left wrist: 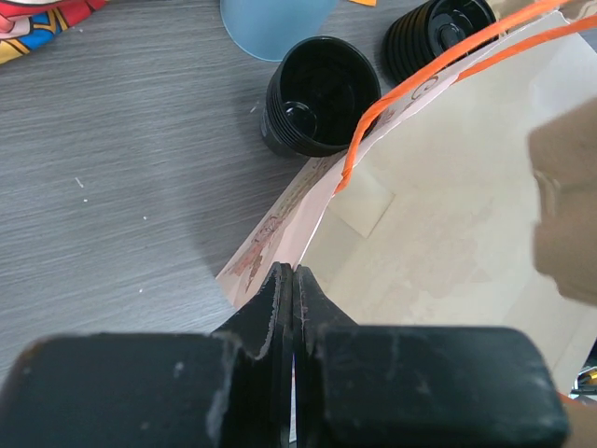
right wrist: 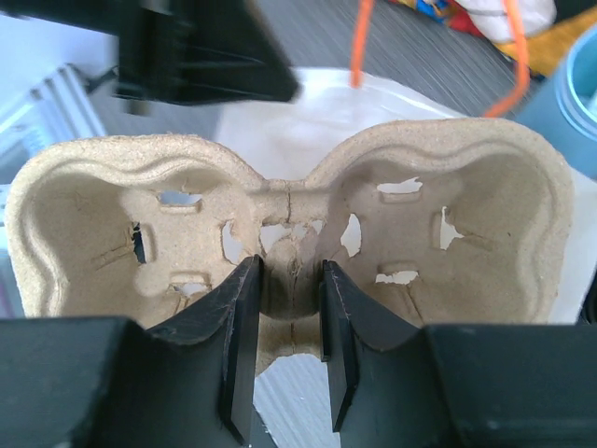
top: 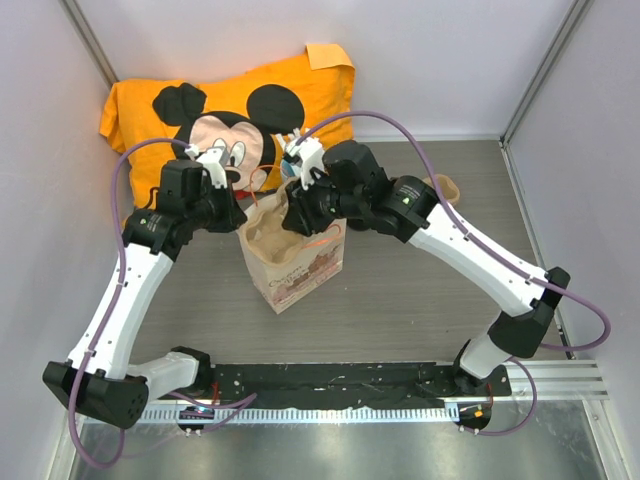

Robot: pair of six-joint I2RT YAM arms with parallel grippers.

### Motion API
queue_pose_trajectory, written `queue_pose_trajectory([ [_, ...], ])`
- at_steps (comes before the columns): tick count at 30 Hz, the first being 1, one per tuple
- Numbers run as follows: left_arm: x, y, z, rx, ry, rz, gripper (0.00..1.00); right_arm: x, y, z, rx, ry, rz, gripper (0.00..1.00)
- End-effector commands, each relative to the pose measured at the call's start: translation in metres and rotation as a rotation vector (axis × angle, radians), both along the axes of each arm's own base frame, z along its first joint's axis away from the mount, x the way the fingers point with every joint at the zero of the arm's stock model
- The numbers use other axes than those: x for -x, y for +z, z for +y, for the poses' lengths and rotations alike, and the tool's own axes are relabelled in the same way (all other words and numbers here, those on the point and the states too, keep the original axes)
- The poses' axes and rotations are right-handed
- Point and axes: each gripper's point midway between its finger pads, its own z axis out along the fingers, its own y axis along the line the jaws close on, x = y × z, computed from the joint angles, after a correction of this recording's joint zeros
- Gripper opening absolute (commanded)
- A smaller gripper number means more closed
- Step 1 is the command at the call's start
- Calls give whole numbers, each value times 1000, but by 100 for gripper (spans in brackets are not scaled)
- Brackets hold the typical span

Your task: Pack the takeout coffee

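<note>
Grey wood-grain surface: left claw pinches rim of white paper bag; right claw grips tan pulp cup carrier over bag mouth; open black takeout coffee cups stand outside bag. Risk: carrier snags orange handle, rim slips free.

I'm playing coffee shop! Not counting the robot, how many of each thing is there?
Blue cup: 1
Takeout coffee: 2
Cardboard cup tray: 2
Paper bag: 1
Mickey cushion: 1
Total: 7
</note>
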Motion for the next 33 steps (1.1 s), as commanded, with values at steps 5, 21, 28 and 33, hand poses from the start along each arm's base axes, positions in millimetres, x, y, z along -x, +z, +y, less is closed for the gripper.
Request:
queue_pose_trajectory([
  [5,-5,1,1,11,7,-11,0,22,59,1,-145,88,-52,16],
  [21,1,9,-1,32,-8,-23,0,1,3,7,-60,33,8,16],
  [28,3,14,-4,47,-30,-33,0,-23,-7,0,-49,-50,6,15],
  [33,4,15,-4,48,-32,-37,0,-32,-3,-2,-52,-83,-8,15],
])
